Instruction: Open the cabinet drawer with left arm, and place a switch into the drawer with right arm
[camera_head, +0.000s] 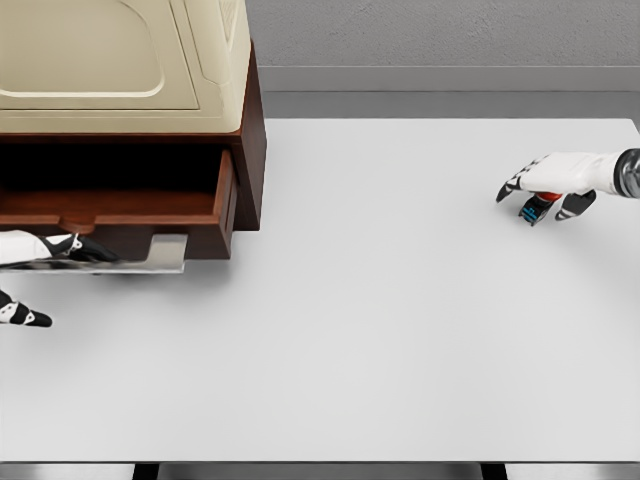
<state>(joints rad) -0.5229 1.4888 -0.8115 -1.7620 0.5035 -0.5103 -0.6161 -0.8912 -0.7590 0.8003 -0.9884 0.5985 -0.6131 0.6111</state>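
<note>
At upper left, the left hand (40, 250) hooks the handle (150, 255), holding the drawer (130, 205) open; at right, the right hand (548, 190) has its fingers spread around the switch (537, 207) for transfer.

— Where does the dark brown wooden cabinet (250, 140) stand?
— On the far left corner of the white flat table (380, 330), with a cream moulded plastic appliance (120, 60) on top of it.
— And its pulled-out wooden drawer (224, 205)?
— It juts from the cabinet's front towards the near side. The left robot hand (60, 248) sits just before it at the table's left edge.
— What lies opposite?
— Well apart, at the far right edge, the right robot hand (550, 195) reaches in over the table, with the small red-and-blue switch (536, 208) under its fingers.
— Behind everything?
— A grey wall (440, 40) beyond the table's far edge.
</note>
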